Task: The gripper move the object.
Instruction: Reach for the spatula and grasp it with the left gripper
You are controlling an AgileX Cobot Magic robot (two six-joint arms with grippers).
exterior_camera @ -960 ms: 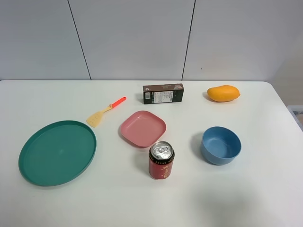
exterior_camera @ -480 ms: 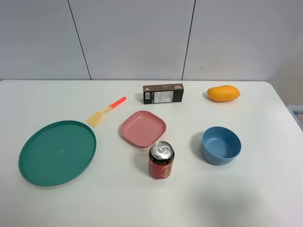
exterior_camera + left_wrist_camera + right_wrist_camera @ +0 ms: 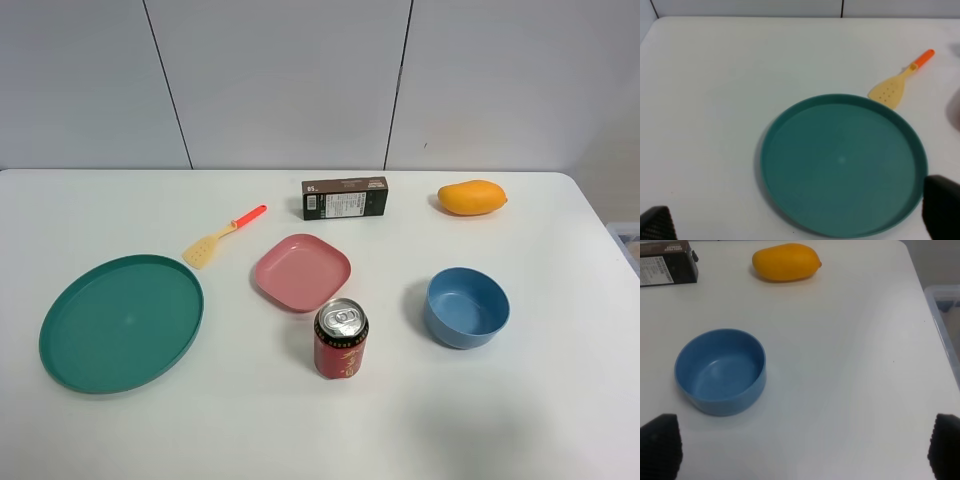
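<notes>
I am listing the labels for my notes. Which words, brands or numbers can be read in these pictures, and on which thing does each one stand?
On the dark box: a white label with fine print, too small to read in either view.
On the red can: gold markings on its side, too blurred to read.
No other thing shows any writing.

white table, pale panelled wall

Probably robot lab or test room, view limited. Plain white table against bare grey panelled wall. Mismatched props spaced apart: green plate, spatula, blue bowl, drink can, mango.
</notes>
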